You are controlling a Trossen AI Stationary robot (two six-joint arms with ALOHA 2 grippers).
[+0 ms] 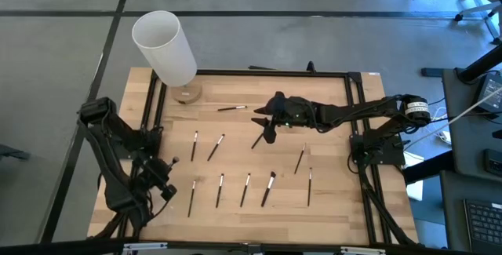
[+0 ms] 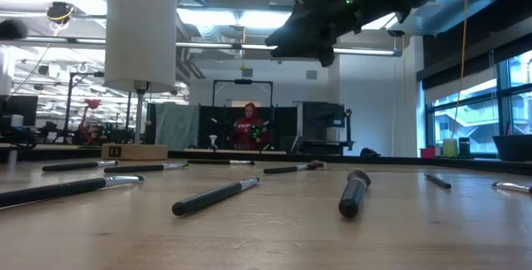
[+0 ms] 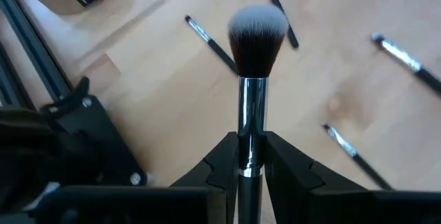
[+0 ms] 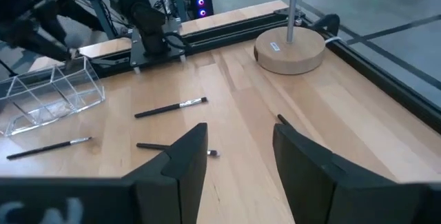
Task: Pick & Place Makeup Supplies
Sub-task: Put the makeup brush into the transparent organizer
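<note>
Several thin dark makeup brushes (image 1: 245,190) lie flat on the wooden table (image 1: 337,208), in a loose row near the front and scattered across the middle. At the table's left side my left gripper (image 3: 249,145) is shut on a fluffy-headed brush (image 3: 256,34) with a silver ferrule. My right gripper (image 4: 238,141) hangs open above the table's middle (image 1: 265,129), holding nothing, over a brush (image 4: 172,107) and a second one (image 4: 176,147). My left gripper pinches the fluffy brush between its two fingers (image 3: 224,165) at the lower end of the silver ferrule (image 3: 249,131), where the dark handle begins. The brush runs along the fingers, its head sticking out past their tips. It is lifted clear of the table.
A tall white cylinder (image 1: 165,47) stands on a round wooden base (image 4: 289,48) at the far left corner. A clear plastic organiser (image 4: 48,96) sits near the left arm's base. Black rails (image 1: 361,122) frame the table's sides and back.
</note>
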